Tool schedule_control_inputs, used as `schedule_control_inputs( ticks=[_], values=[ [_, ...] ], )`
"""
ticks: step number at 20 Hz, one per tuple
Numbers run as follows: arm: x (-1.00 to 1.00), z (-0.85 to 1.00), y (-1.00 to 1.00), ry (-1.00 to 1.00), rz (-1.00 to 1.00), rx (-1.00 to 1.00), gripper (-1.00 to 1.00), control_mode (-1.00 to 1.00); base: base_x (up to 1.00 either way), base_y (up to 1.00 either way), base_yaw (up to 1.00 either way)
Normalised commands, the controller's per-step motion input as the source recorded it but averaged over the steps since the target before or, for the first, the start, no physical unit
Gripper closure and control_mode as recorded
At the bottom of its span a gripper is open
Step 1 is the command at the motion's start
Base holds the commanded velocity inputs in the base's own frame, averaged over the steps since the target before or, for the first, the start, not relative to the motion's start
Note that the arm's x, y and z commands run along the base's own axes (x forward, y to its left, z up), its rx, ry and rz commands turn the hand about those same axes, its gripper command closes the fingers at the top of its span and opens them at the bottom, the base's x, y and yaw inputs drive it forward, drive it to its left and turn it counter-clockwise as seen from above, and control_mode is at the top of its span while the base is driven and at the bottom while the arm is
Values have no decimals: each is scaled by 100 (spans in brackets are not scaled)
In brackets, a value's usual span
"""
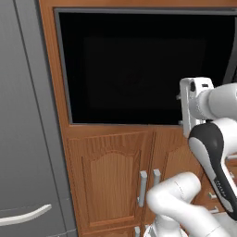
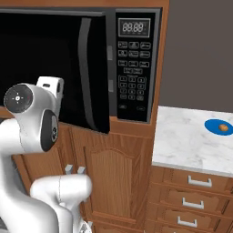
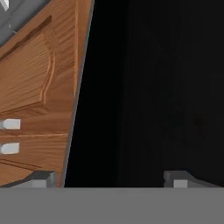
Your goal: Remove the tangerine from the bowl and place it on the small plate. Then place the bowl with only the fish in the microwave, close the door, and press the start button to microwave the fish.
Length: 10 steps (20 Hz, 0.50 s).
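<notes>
The microwave [image 1: 148,65] runs off the right edge in the left base view, and its dark door [image 3: 153,87] glass hides whatever is inside. Keypad [image 2: 133,75] labels are too small to read.

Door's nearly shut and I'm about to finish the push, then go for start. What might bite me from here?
1. The door stands a little ajar near the keypad panel; a glancing push may leave it unlatched.
2. The end effector is open with wide-set fingertips; one sits at the door's edge by the wooden cabinet and might catch there.
3. The keypad buttons are small and closely packed, so open jaws may hit a neighbour instead of start.
</notes>
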Motion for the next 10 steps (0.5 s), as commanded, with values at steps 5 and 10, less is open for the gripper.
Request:
schedule_control_inputs(
  ticks=[5, 10],
  values=[
    [54, 0, 0, 8, 1, 0, -100, -100, 0, 0, 0],
    [48, -1, 0, 12, 3, 0, -100, -100, 0, 0, 0]
  ],
)
